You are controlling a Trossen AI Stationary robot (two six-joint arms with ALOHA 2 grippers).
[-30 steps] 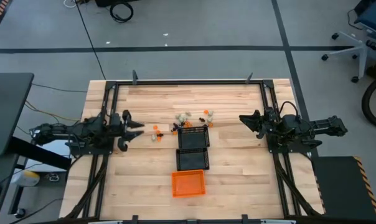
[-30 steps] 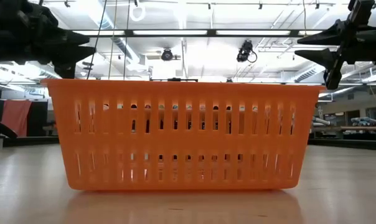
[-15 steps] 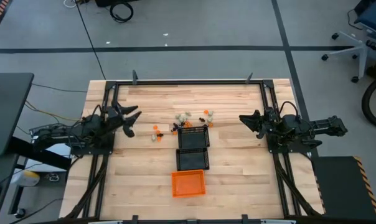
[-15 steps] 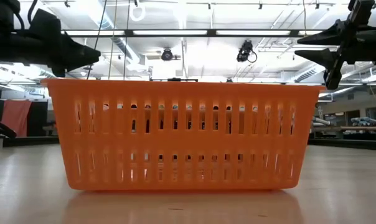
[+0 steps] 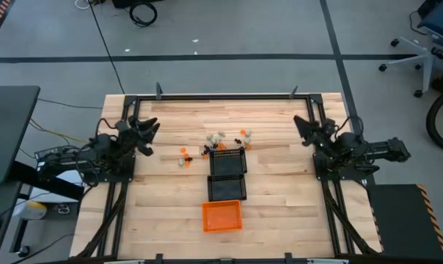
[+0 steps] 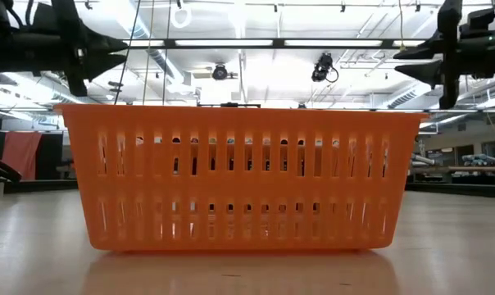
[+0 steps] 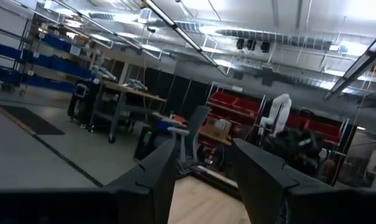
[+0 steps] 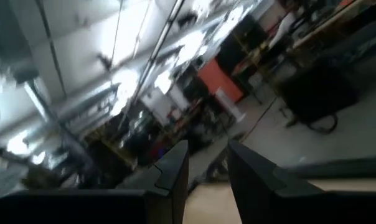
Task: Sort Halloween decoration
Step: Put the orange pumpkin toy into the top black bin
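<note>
From where I stand, no writing, label, brand, number or sign can be read on anything here, whether on the desk or in the room behind it.

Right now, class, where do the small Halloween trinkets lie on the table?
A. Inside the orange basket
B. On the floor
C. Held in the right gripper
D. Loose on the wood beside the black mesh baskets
D. In the high view the trinkets lie scattered on the table just beyond the black mesh baskets.
</note>
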